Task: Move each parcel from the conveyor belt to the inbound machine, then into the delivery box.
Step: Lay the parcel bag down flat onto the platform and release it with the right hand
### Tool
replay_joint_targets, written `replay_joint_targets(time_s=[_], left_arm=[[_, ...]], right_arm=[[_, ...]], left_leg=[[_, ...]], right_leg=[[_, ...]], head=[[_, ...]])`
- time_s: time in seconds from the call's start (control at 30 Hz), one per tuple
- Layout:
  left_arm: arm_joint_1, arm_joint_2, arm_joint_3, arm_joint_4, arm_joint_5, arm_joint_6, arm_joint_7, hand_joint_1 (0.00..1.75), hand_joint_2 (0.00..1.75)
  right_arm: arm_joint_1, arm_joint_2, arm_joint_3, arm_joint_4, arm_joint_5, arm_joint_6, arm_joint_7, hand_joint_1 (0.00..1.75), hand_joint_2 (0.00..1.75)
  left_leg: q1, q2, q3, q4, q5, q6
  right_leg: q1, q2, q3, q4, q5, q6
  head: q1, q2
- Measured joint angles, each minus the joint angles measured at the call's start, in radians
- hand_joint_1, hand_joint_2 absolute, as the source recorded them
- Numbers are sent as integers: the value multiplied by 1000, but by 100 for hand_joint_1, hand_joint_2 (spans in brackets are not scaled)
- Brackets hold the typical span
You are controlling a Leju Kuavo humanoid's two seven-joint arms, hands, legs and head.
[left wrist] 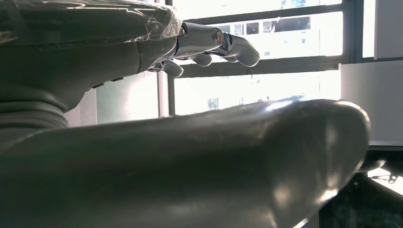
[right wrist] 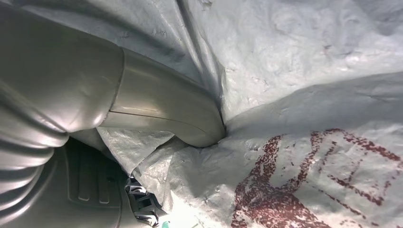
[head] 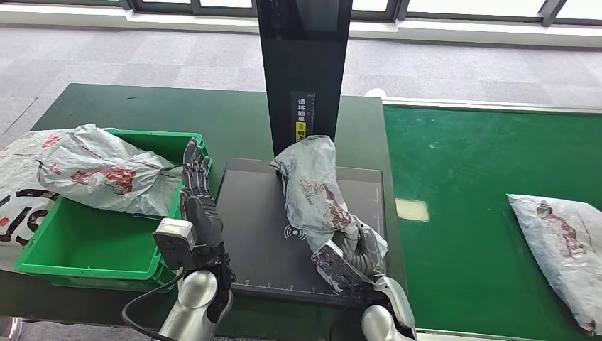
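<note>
- Grey parcel is held up over the dark inbound machine, gripped by the right hand; left hand flat beside the green box.
- Left wrist view: fingers extended, holding nothing.
- Right wrist view: thumb presses into the parcel's plastic.

You're looking at two silver, rounded forearms rising from below. Your left hand has dark, segmented fingers, a small grey box on the wrist and a black cable looping beneath it. Your right hand shows pale grey casing; up close its thumb is thick, smooth, glossy grey beside a ribbed cover.
</note>
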Motion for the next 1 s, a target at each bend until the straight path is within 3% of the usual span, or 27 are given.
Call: replay_joint_targets(time_s=[0.1, 0.13, 0.23, 0.27, 0.53, 1.0], left_arm=[[-1, 0, 0, 0, 0, -1, 1, 0, 0], [-2, 0, -1, 0, 0, -1, 2, 0, 0], [-7, 0, -3, 1, 2, -1, 6, 0, 0], [-8, 0, -4, 2, 4, -1, 6, 0, 0], [-16, 0, -4, 14, 17, 1, 0, 0, 0], [-15, 0, -4, 10, 10, 25, -10, 0, 0]], right_arm=[[-10, 3, 5, 13, -3, 11, 1, 175, 175], [-17, 5, 8, 21, -6, 19, 1, 146, 175], [-46, 18, 18, 51, -15, 40, 2, 15, 175], [-55, 21, 21, 62, -19, 44, 2, 0, 175], [-110, 30, 28, 133, -72, 49, -21, 0, 175], [-124, 29, 14, 136, -132, 71, -82, 0, 175]], left_leg=[[0, 0, -2, 0, 0, 0], [0, 0, -3, 0, 0, 0], [0, 0, -4, 0, 0, 0], [0, 0, -2, 0, 0, 0], [0, 0, 2, 0, 1, -1], [0, -1, 2, 0, 1, -1]], right_leg=[[0, 0, 0, 0, 0, 0], [0, 0, 0, 0, 0, 0], [0, 0, 0, 0, 0, 0], [0, 0, 0, 0, 0, 0], [0, 0, -1, 1, 0, 0], [0, 0, -1, 1, 0, 0]], head=[[0, 0], [0, 0], [0, 0], [0, 0], [0, 0], [0, 0]])
